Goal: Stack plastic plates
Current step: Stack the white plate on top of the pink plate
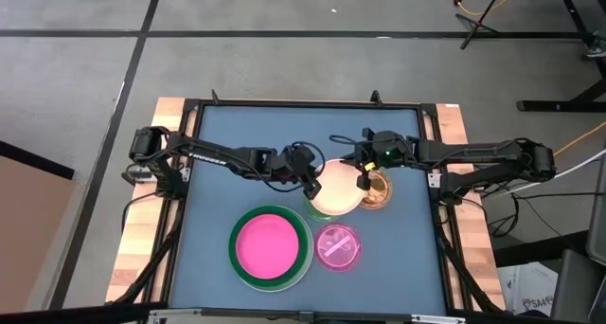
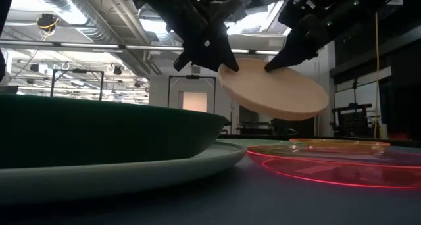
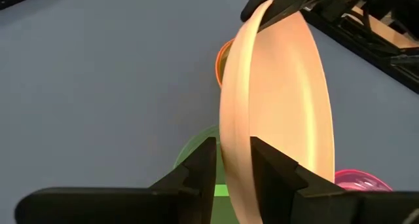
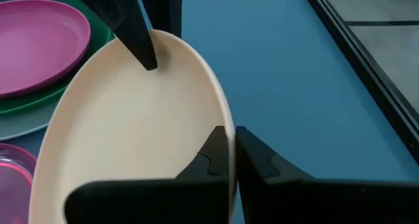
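1. Cream plate (image 1: 335, 190): a medium round plate held in the air above the middle of the surface (image 1: 218, 153), gripped at one edge by the right arm only. In the low view it (image 2: 273, 88) hangs tilted, clear of everything beneath it.
2. Left gripper (image 1: 310, 184): reaches in from the left side. Its fingers (image 3: 196, 171) straddle the rim of the cream plate (image 3: 275, 112), one on either face, not yet closed on the edge.
3. Right gripper (image 1: 363, 184): reaches in from the right side. Its fingers (image 4: 213, 155) are pressed together on the opposite rim of the cream plate (image 4: 131, 139), pinching the thin edge.
4. Small green plate (image 1: 310, 208): translucent, lying on the surface directly under the cream plate; only a sliver of its edge shows in the high view.
5. Small orange plate (image 1: 379, 191): translucent, on the surface just right of the cream plate, partly beneath the right gripper.
6. Small pink plate (image 1: 338, 247): translucent, flat on the surface nearer the front edge, just beside the large stack.
7. Stack at front left: a medium pink plate (image 1: 269, 247) sits inside a dark green plate (image 1: 305, 239), which rests on a large white plate (image 2: 164, 166) whose pale rim shows in the low view.
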